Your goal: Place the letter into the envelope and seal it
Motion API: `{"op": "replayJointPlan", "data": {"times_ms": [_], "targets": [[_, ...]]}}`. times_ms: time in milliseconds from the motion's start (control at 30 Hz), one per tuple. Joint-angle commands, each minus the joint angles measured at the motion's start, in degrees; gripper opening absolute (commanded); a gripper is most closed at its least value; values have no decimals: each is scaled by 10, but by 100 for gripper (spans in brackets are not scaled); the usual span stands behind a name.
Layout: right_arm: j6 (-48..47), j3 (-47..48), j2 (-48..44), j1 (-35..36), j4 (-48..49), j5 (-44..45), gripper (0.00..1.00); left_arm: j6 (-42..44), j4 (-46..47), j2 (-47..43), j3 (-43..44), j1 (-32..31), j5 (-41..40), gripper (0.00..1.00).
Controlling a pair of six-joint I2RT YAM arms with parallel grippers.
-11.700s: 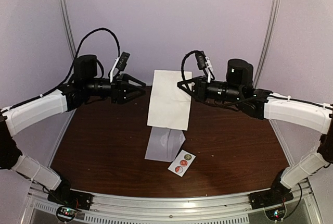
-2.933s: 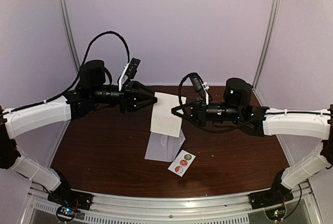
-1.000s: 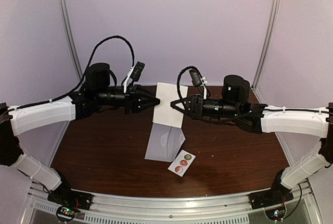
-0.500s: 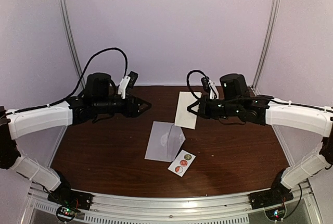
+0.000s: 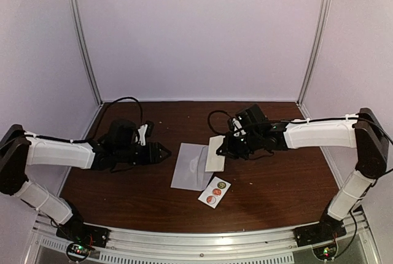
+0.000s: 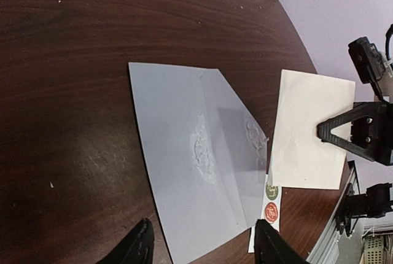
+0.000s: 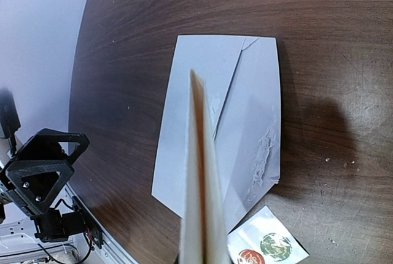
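Because both arms have come down from their raised position above the table [image 5: 123,196], the work now takes place close to the surface. The left gripper [image 5: 163,151] sat against the left edge of the sheet a second ago. It has since let go and pulled back. Its fingers [image 6: 140,247] stand apart with nothing between them, low over the wood, just to the left of the envelope [image 5: 191,169] and pointing at it.

The envelope lies flat at mid-table and has not shifted. Its flap is folded open on the right-hand side, so the mouth faces the incoming sheet. The paper shows some wrinkling near the centre. A sticker strip [image 5: 214,191] lies untouched just off the near right corner of the envelope.

The letter [image 5: 215,158] is no longer held high. It hangs on edge just beside the right side of the envelope, over the flap. It shows as a smaller sheet than at the start. The views do not show whether its lower edge touches the envelope.

The right gripper [image 5: 225,147] is clamped on the right edge of the letter and carries it alone.

Assessment: the handover to one arm is complete and insertion is the next step. The free left gripper is positioned to steady the envelope. Sealing is not yet started.
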Motion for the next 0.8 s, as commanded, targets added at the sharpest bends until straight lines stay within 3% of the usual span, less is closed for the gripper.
{"op": "replayJointPlan", "data": {"times_ms": [0,267,767], "targets": [[8,28,27,-2,-1,-3,0,-37,74,32,-8,3,16,54],[11,55,84,-4,-5,-17,0,-45,107,89,-3,0,39,47],[11,65,133,-7,-37,-7,0,-37,117,174,9,-18,52,45]]}}
